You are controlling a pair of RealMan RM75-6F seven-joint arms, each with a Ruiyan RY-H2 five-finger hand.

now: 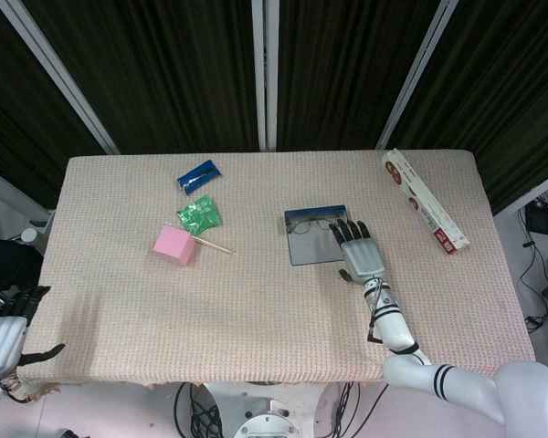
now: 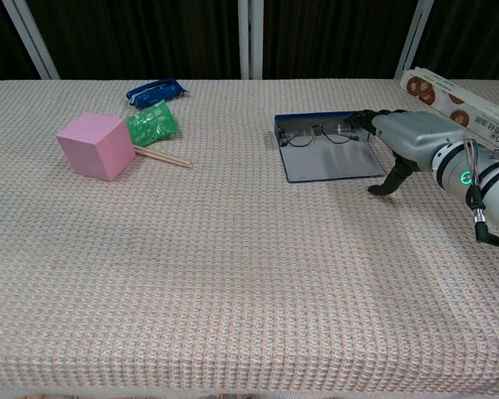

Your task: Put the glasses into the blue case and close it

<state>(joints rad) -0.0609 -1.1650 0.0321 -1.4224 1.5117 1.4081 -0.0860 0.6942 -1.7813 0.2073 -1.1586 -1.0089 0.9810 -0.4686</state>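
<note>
The blue case [image 1: 314,235] [image 2: 327,158] lies open and flat near the table's middle right, grey lining up. The glasses [image 1: 316,222] [image 2: 316,132] lie along its far blue edge, lenses side by side. My right hand [image 1: 360,252] [image 2: 403,141] is down low at the case's right end with fingers spread and nothing in it; its fingertips [image 2: 362,118] reach to the glasses' right side. My left hand [image 1: 7,328] hangs off the table's near left corner, fingers loosely apart and empty; the chest view does not show it.
A pink cube [image 1: 174,245] [image 2: 95,146] with wooden chopsticks [image 1: 214,245] [image 2: 161,157], a green packet [image 1: 199,215] [image 2: 152,123] and a blue packet [image 1: 199,175] [image 2: 155,90] sit at the left. A long biscuit box [image 1: 424,199] [image 2: 461,99] lies at the far right.
</note>
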